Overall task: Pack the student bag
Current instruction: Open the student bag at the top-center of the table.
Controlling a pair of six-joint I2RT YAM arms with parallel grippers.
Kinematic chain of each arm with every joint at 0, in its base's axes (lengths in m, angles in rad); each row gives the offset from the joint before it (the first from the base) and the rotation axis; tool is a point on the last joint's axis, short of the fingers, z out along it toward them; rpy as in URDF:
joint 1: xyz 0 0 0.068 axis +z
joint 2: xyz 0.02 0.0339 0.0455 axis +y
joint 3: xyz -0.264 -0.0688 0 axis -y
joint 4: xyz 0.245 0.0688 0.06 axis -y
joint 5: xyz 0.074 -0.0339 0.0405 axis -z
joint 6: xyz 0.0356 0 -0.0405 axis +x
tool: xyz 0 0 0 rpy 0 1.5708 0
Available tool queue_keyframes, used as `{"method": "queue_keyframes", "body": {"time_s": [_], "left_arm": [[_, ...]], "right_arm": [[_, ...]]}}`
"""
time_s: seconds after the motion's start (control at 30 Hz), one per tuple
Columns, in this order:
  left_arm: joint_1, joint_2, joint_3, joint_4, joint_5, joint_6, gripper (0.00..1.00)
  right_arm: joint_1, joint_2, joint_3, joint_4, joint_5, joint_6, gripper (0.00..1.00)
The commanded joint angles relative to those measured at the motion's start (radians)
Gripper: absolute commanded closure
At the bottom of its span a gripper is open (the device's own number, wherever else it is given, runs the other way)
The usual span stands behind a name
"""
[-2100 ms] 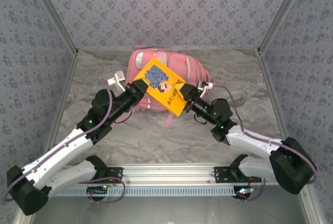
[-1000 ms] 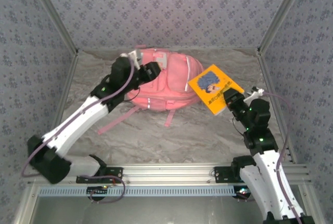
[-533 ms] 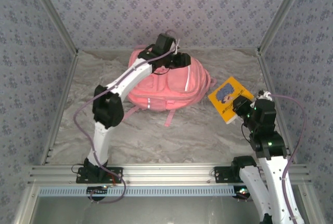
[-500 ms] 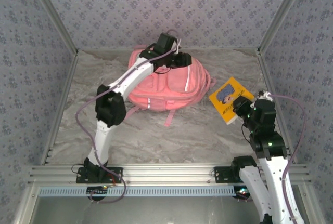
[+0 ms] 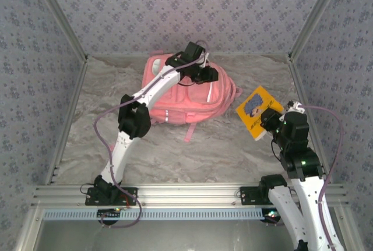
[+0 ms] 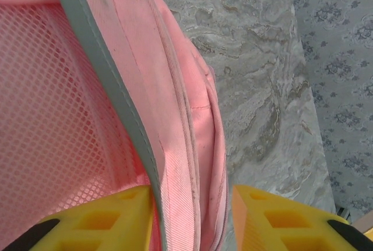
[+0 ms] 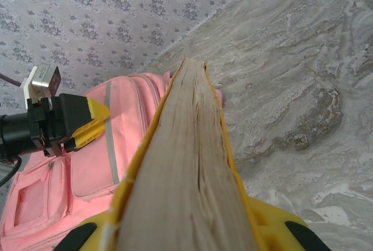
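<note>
Student bag (image 5: 192,102) lies well to the left of the right gripper (image 7: 183,230), whose jaws are clamped on a yellow book (image 7: 186,163), and farther back the left gripper (image 6: 192,210) stands parted astride the bag's seamed edge.

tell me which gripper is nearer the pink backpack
Left. The left gripper is over the pink backpack, fingers straddling its fabric edge; the right gripper holds a yellow book off to the backpack's right.
</note>
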Motion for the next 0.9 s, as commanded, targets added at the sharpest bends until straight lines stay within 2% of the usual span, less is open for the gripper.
{"method": "queue_keyframes", "body": {"time_s": [0.0, 0.33, 0.5, 0.57, 0.7, 0.87], "left_arm": [[-0.014, 0.018, 0.037, -0.035, 0.006, 0.028, 0.60], [-0.018, 0.055, 0.033, -0.026, -0.011, 0.026, 0.62], [-0.016, 0.083, 0.084, -0.080, -0.062, 0.066, 0.83], [-0.016, 0.075, 0.107, -0.103, -0.062, 0.098, 0.98], [-0.021, 0.012, 0.128, -0.150, -0.062, 0.161, 1.00], [-0.014, -0.150, 0.077, -0.193, -0.020, 0.206, 1.00]], "right_arm": [[0.007, -0.013, 0.029, 0.098, 0.008, -0.011, 1.00], [0.007, -0.010, 0.007, 0.122, -0.019, 0.004, 1.00], [0.007, -0.008, 0.017, 0.114, -0.028, 0.009, 1.00], [0.007, -0.006, 0.023, 0.107, -0.029, 0.008, 1.00], [0.007, -0.004, 0.033, 0.080, -0.025, 0.002, 1.00], [0.007, 0.000, 0.066, 0.008, 0.027, -0.018, 1.00]]}}
